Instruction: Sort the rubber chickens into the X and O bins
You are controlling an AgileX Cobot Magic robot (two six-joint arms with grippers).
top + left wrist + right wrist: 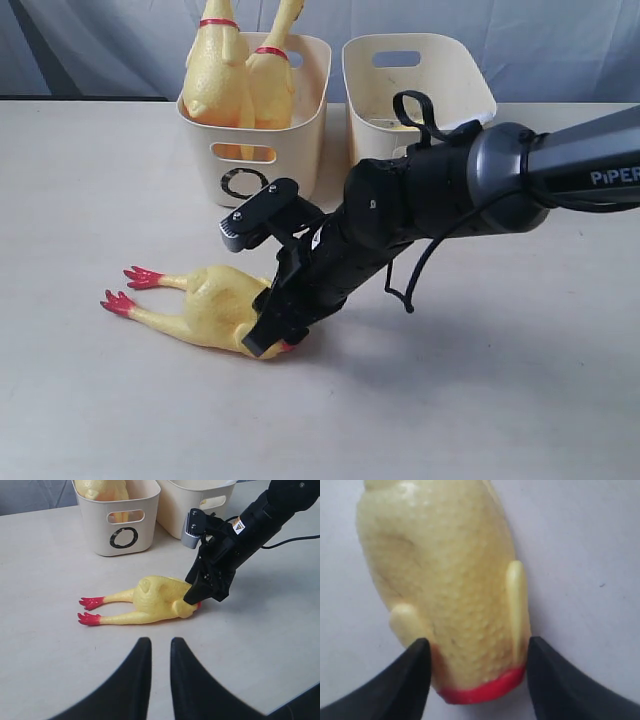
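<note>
Black "O" on bin (pixel 262 150); "PIPER" on arm (pixel 560 170)

we see soft, even, bright light; faint shadows; the close yellow pimpled rubber chicken body (pixel 450 580) looks slightly blurred.

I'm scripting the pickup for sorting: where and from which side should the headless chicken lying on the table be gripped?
Grip the headless chicken at its neck end, just above the red band, coming down from above. It lies flat, and there the body narrows enough to fit between the fingers, while the thin legs and red feet would likely flop. The right tool already straddles that end.
</note>
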